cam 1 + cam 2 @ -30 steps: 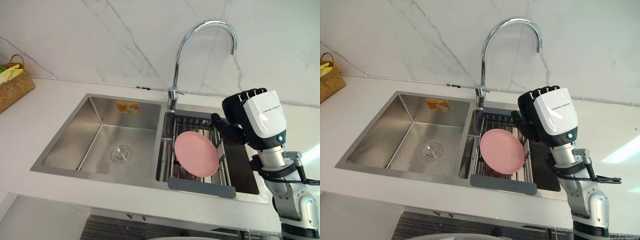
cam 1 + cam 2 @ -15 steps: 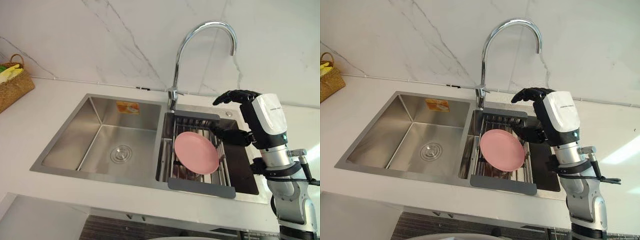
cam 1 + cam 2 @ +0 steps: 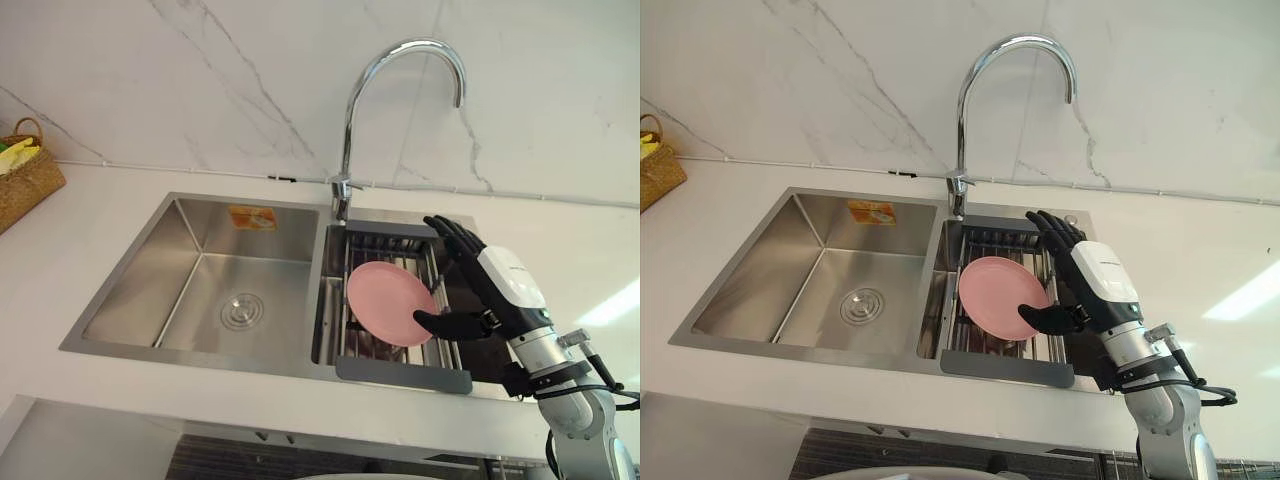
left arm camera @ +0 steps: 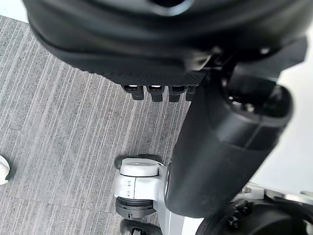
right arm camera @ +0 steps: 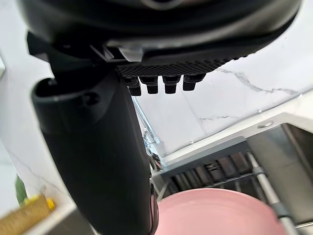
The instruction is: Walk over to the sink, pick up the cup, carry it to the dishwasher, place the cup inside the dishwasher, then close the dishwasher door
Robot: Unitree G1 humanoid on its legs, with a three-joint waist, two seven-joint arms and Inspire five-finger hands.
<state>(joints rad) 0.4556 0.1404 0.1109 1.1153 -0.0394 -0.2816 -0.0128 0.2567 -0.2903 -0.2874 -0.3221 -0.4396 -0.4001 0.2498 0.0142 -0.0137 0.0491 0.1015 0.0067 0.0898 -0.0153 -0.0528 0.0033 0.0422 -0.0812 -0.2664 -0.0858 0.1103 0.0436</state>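
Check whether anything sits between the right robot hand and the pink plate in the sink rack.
Nothing visible does. The right robot hand is open right beside the pink plate, with its thumb at the plate's near rim and its fingers spread above the dish rack.

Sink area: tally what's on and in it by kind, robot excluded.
pink plate: 1
dish rack: 1
faucet: 1
wicker basket: 1
Total: 4
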